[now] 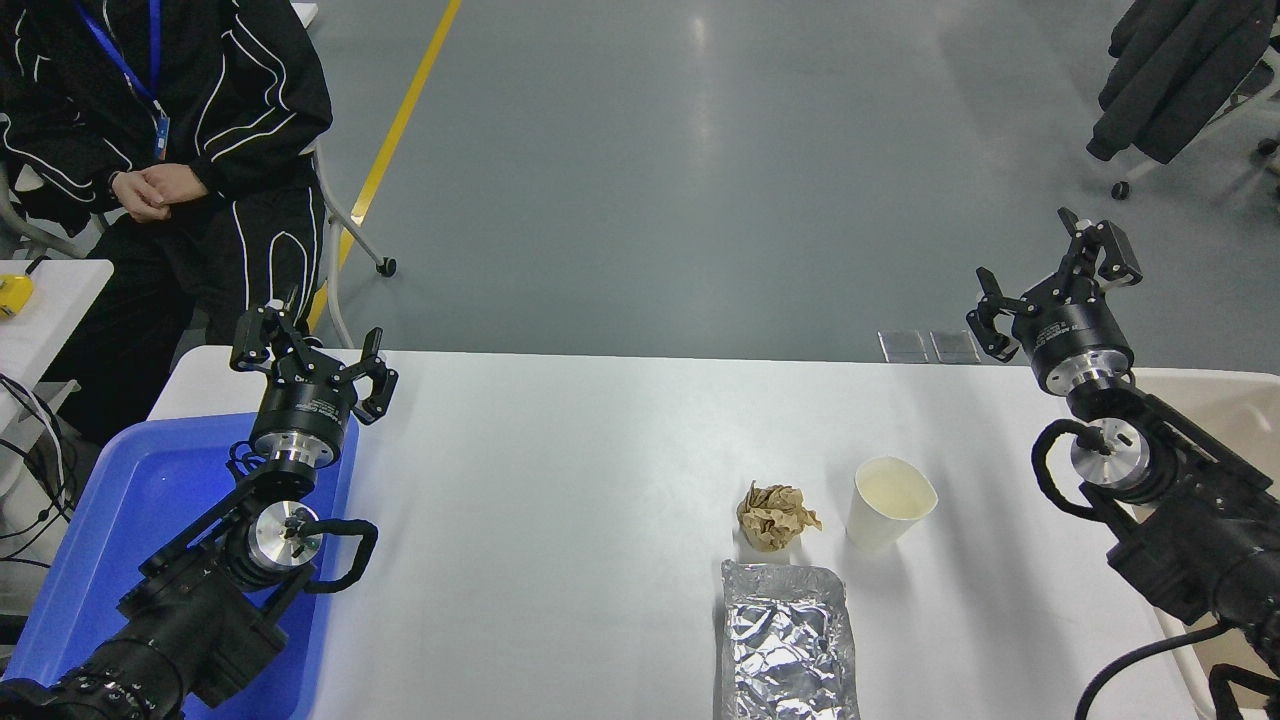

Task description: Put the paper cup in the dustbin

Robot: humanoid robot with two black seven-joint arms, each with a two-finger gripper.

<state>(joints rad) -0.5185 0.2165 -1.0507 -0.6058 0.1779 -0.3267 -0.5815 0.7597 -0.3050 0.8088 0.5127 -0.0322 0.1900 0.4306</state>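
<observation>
The white paper cup (888, 502) stands upright on the white table (560, 480), right of centre, its cream inside showing. The beige dustbin (1236, 410) shows only in part at the table's right edge, behind my right arm. My right gripper (1050, 282) is open and empty, raised near the table's far right edge, well beyond and to the right of the cup. My left gripper (308, 350) is open and empty, parked at the lower left over the far end of the blue tray (120, 520).
A crumpled brown paper ball (774, 516) lies just left of the cup. A silver foil pouch (788, 640) sits in front of both, near the table's front edge. A person in black sits at the far left, hands clasped.
</observation>
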